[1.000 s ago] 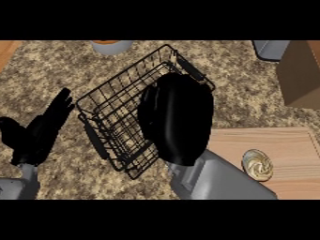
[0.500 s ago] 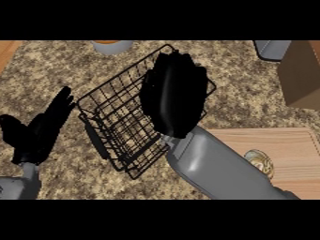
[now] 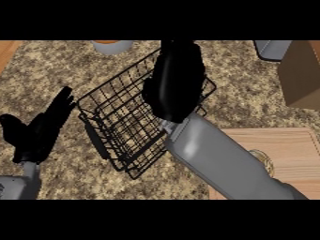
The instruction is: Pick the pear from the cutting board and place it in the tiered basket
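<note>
The tiered basket (image 3: 131,123), a black wire frame, sits tilted on the speckled stone counter (image 3: 58,70) and serves as the landmark here. The right hand (image 3: 176,82) hangs over the basket's far right side, its back turned up toward the view; whether its fingers are spread or curled round anything cannot be told, as they are hidden beneath the hand. Its grey forearm (image 3: 217,159) runs from the basket's near right corner down across the cutting board (image 3: 297,154), which lies to the right of the basket and nearer the view's lower edge. Just beside the forearm, on the board, a small pale rounded thing (image 3: 262,157) peeks out, mostly hidden. The left hand (image 3: 41,129) rests to the left of the basket, fingers straight and spread, apart from the wire. Beyond the basket stands a grey pot (image 3: 112,46), and far to its right a brown box (image 3: 311,75)
</note>
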